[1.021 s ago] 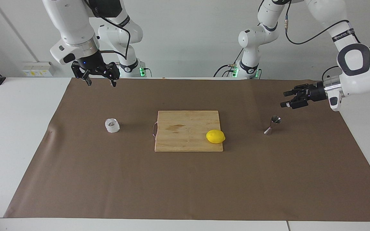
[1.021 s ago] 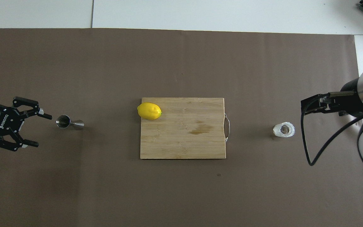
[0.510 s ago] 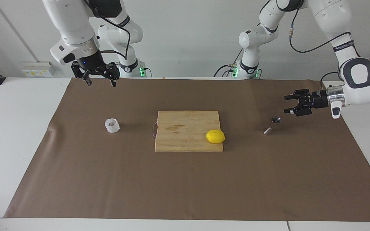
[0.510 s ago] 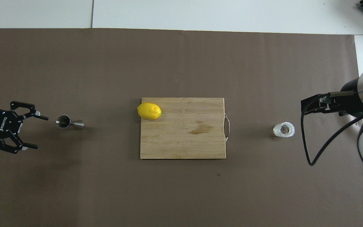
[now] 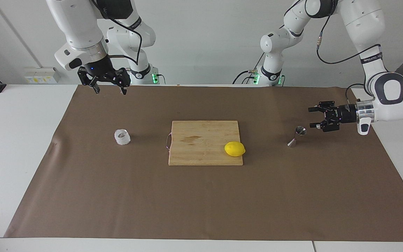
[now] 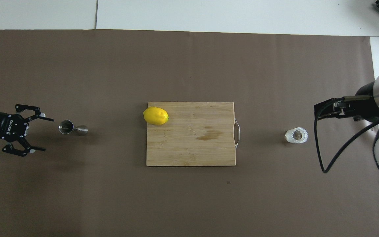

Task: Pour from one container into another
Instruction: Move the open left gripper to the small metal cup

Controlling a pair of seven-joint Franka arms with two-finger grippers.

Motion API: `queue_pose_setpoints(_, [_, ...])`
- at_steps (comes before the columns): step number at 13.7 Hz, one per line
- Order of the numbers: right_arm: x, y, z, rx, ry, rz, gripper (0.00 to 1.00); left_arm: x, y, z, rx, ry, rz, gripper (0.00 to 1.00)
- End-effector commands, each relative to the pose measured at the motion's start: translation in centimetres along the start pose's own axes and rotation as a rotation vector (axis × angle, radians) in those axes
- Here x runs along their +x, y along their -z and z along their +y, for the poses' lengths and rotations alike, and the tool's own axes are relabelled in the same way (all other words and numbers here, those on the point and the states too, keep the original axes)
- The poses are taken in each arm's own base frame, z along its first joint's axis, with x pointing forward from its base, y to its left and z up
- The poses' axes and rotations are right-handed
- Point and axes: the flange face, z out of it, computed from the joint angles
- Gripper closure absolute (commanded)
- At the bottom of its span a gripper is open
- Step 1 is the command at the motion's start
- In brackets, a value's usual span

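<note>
Brown paper covers most of the white table (image 5: pixel 12 147), and everything sits in one row across its middle. At the centre lies a wooden cutting board (image 5: pixel 201 140), metal handle pointing toward the right arm's end, with a yellow lemon (image 5: pixel 234 149) on the corner toward the left arm's end, on the edge farther from the robots.

Out toward the left arm's end stands the steel jigger (image 5: pixel 296 136), upright on the paper, well apart from the board. The left pincer (image 5: pixel 312 117) hangs low just beside it, turned sideways with its tips pointing at the jigger, jaws spread wide and empty, not touching the metal. From above, the left pincer (image 6: pixel 43 134) shows both fingers splayed, the jigger (image 6: pixel 71 127) just off its fingertips.

At the right arm's end sits the whitish crinkly cup (image 5: pixel 122 137), also upright, mouth open to the ceiling, well clear of the board's handle. The right pincer (image 5: pixel 110 90) hovers high over the paper, fingers pointing down, open wide, holding nothing. From overhead the cup (image 6: pixel 296 135) sits beside the right arm's dark wrist.
</note>
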Motion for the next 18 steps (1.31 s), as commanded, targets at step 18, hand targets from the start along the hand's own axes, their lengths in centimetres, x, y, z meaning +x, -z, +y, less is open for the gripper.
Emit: queue_pose_setpoints(18, [-0.7,0.1,0.2,0.028,0.018,-0.002,0.0,5.4,-5.0,1.5,-0.04,0.111,-0.021,0.0])
